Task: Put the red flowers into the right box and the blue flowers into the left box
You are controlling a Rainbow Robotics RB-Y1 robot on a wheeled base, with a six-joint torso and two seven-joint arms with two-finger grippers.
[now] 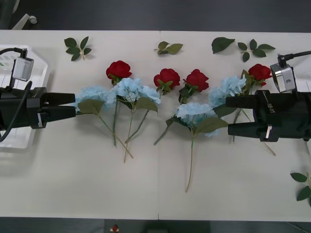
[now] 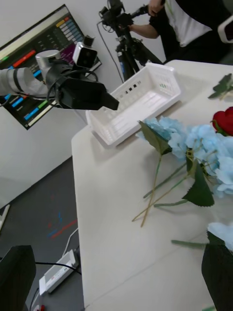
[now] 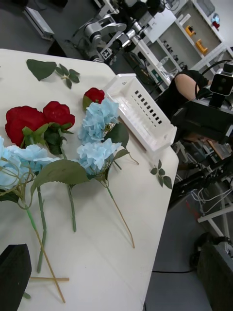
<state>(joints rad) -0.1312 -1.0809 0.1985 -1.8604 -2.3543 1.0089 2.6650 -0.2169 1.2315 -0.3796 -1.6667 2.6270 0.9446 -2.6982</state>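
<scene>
Your left gripper (image 1: 75,106), fingers wide open and empty, sits at mid-left touching a blue flower (image 1: 93,94) whose stem crosses the red flower's (image 1: 118,70), so you may drag both.

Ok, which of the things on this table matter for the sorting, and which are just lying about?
For the job:
- red flowers, four on the table
- blue flowers, four on the table
- left box, at the table's left end
- right box, at the right end
- left tool and right tool, both open, holding nothing

Lying about:
- loose leaf sprigs along the far edge and near the right corner
</scene>
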